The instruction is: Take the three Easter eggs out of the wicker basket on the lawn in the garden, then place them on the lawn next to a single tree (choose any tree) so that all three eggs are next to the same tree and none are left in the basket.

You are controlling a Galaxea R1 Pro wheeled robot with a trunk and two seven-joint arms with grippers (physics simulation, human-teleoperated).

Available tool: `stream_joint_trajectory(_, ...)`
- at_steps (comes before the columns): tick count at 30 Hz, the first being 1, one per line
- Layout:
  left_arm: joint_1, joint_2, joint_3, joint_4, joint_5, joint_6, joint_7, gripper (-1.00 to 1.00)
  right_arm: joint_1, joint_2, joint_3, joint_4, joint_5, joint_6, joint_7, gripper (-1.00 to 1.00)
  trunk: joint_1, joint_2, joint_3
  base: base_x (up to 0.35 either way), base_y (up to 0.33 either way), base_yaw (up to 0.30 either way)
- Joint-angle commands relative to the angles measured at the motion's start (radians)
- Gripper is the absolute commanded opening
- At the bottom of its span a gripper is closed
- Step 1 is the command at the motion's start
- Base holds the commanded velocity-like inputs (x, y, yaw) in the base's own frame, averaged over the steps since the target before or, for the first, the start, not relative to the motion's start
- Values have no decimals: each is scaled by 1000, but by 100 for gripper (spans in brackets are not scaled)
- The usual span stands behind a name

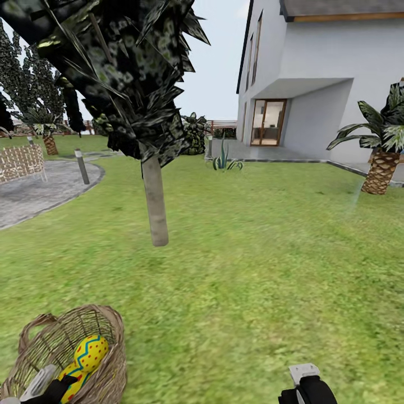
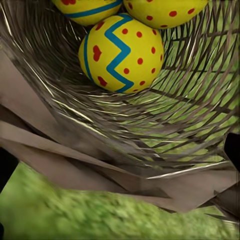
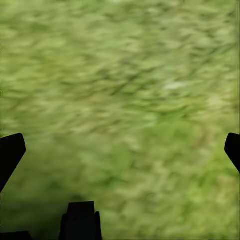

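— While the basket (image 1: 84, 336) sat on the grass (image 1: 252, 269) at the lower left of the frame, where were the eggs (image 1: 87, 356)?

— Inside it, three together, seen close from the left wrist. The tree (image 1: 154, 196) stood above it, upper left, well apart.

— And the claws?

— The left claw (image 1: 47, 387) reached into the basket; I couldn't tell its grip. The right claw (image 3: 120, 145) hung released over bare grass, fingers (image 3: 10, 152) spread wide.

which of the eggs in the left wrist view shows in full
The middle Easter egg, with its blue zigzag and a red heart, shows whole. The other two eggs above it are cut off by the picture's edge.
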Motion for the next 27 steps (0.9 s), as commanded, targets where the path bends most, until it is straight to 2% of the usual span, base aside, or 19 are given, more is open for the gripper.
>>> stream_joint_trajectory(1,-1,0,2,-1,11,4,8,100,0,0,2,-1,8,5,2,100,-4,7,2,0,0,0)
stream_joint_trajectory(17,-1,1,2,-6,11,4,8,100,0,0,2,0,8,5,3,100,-65,119,52,0,0,0)
stream_joint_trajectory(19,-1,7,2,-9,13,4,6,100,0,0,3,1,8,5,3,100,-73,133,59,0,0,0)
stream_joint_trajectory(23,-1,19,2,-12,6,4,-39,100,0,0,8,1,8,4,3,100,-88,161,71,0,0,0)
stream_joint_trajectory(27,-1,38,2,-11,5,4,-41,100,0,1,13,1,8,3,2,100,-104,189,84,0,0,0)
